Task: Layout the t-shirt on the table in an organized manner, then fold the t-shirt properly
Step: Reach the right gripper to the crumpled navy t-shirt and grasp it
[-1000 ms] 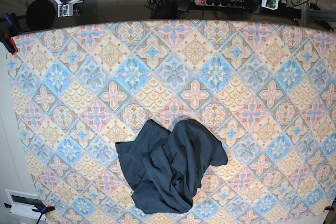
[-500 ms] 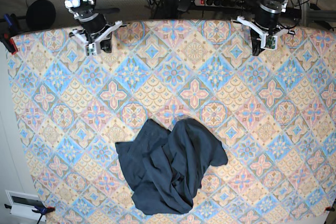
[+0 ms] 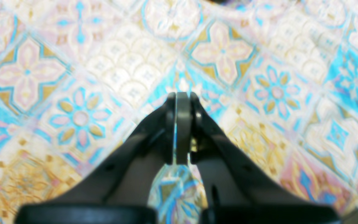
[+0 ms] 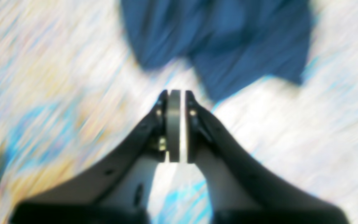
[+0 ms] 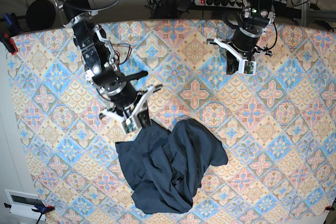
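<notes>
Open patterned table is seen all around the crumpled t-shirt; only the right gripper is crowded against its upper-left edge.

I see the t-shirt lying crumpled in a dark navy heap on the near half of the table, bunched into deep folds with no sleeve or neck I can make out. In the right wrist view it shows only as a blurred blue mass. The table's cloth is a pastel blue, pink and cream diamond tile pattern, spread flat under the shirt
</notes>
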Available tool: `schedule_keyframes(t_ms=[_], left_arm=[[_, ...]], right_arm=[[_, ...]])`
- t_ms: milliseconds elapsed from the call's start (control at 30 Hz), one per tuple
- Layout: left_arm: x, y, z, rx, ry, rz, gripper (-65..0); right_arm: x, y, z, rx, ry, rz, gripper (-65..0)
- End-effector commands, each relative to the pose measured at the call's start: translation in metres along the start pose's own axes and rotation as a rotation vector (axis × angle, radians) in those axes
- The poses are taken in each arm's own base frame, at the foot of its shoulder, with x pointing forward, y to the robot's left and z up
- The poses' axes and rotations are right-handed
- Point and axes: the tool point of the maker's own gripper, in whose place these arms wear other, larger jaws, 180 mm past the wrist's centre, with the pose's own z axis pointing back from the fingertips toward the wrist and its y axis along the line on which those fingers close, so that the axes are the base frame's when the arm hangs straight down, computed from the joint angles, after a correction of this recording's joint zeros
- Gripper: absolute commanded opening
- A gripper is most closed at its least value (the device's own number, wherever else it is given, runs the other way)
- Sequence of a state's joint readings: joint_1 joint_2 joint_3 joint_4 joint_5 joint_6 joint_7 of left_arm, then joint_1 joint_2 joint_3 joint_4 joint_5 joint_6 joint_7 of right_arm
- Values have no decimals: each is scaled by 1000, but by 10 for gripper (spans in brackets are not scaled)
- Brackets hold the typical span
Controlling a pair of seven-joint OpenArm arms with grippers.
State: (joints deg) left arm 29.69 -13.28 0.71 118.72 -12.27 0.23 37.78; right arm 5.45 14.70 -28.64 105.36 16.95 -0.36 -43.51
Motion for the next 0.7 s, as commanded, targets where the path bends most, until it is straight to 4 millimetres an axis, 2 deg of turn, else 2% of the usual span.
schedule_keyframes(t_ms=[0, 67, 167, 233, 333, 400, 467, 567, 667], left_arm=[[10, 0, 1, 0, -32, -8, -648], [15, 1, -1, 1, -46, -11, -648], [16, 2, -1, 4, -46, -10, -648], [15, 2, -1, 5, -45, -10, -648], [13, 2, 0, 5, -40, -9, -648], [13, 2, 0, 5, -39, -9, -648], [8, 3, 2, 8, -27, -7, -648], [6, 3, 2, 8, -23, -6, -648], [2, 2, 4, 6, -12, -5, -648]], right_arm=[[2, 6, -4, 18, -1, -10, -543], [-4, 5, -16, 18, 29, -13, -472], [-28, 16, -32, 48, 110, 13, -408], [-26, 31, -45, 80, 124, 40, -386], [-28, 63, -66, 141, 160, 63, -373], [-33, 74, -77, 155, 184, 52, -373], [-36, 71, -84, 147, 203, 52, -373], [-39, 56, -95, 115, 229, 64, -372], [-33, 44, -104, 91, 208, 71, -372]])
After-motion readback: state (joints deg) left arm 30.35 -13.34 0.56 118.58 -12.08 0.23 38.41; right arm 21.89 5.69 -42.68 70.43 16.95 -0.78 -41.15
